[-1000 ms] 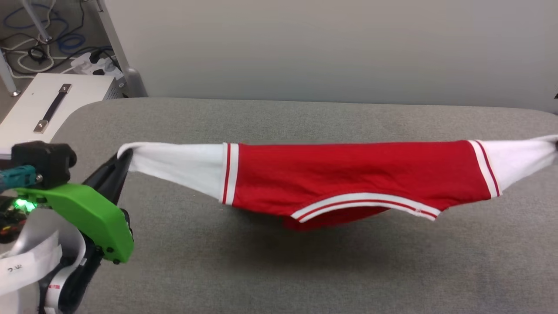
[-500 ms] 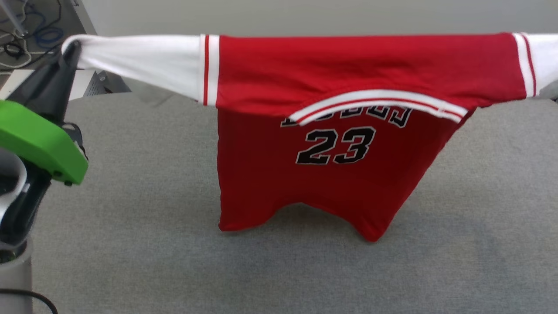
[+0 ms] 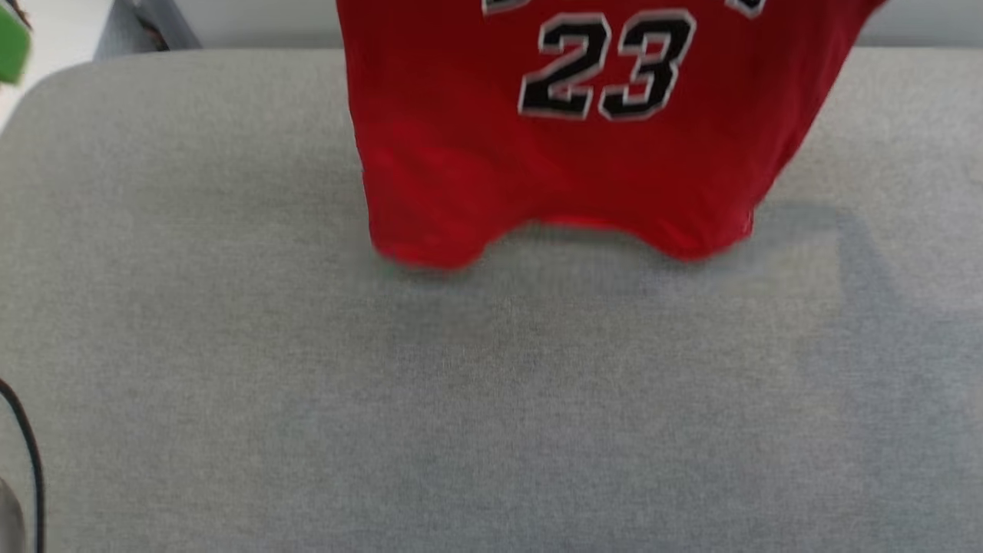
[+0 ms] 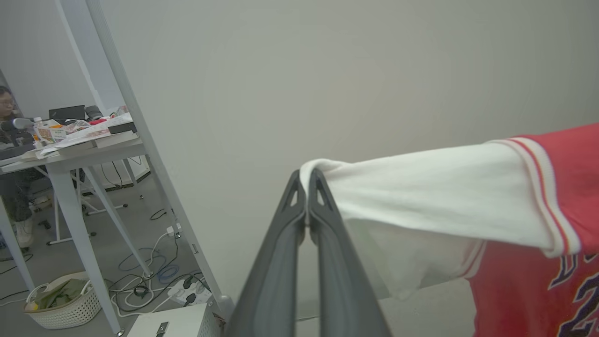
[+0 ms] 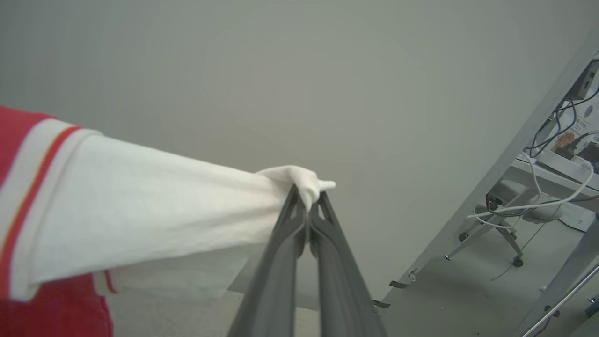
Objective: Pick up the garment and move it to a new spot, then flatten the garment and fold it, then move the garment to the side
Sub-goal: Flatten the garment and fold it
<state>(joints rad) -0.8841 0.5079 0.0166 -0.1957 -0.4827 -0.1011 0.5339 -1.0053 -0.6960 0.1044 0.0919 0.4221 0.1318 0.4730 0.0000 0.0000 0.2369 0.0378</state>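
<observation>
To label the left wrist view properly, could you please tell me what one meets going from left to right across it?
Person → cluttered desk → slanted white post → left gripper, jaws shut on the sleeve's end → white sleeve → red body of the garment.

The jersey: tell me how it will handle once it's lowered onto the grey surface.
Likely floppy: the jersey hangs limp with a wavy hem, so it should crumple unless laid down gradually. Probably light: the left gripper and right gripper carry it by pinched sleeve tips alone. The grey surface looks textured, so dragging may bunch the fabric.
</observation>
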